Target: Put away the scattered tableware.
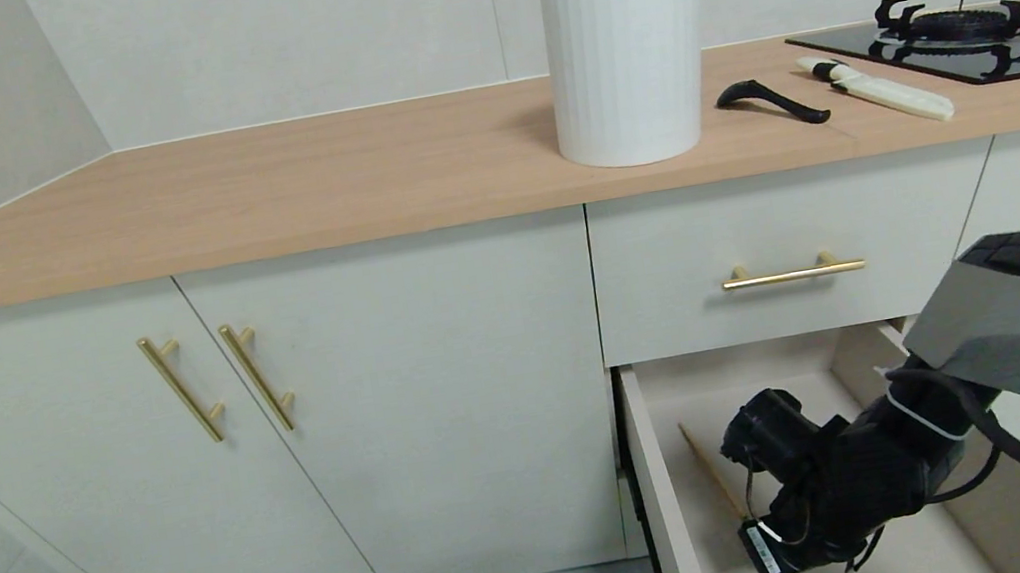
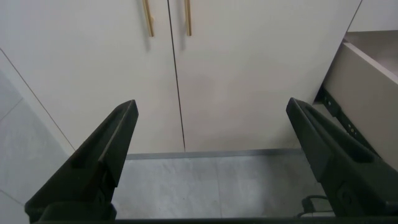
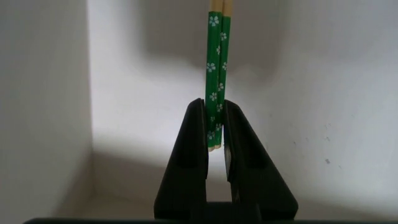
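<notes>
A light wooden countertop (image 1: 302,181) spans the upper frame, bearing a white ribbed cylindrical container (image 1: 624,37) and, at upper right, a black curved utensil (image 1: 771,101), a cream knife (image 1: 886,99) and a black glass hob (image 1: 970,46).

Kitchen: gas hob (image 1: 969,41), wooden countertop (image 1: 253,188), cabinets (image 1: 287,421).

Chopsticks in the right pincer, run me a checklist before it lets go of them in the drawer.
1. The lower drawer pulled open: ok.
2. The right pincer clamped on the chopsticks: ok.
3. The right pincer down inside the drawer: ok.
4. The chopsticks resting on the drawer floor: cannot tell.
5. The left pincer open, facing the cabinet doors: ok.
6. All tableware off the countertop: not ok, the knife and black utensil lie there.
</notes>
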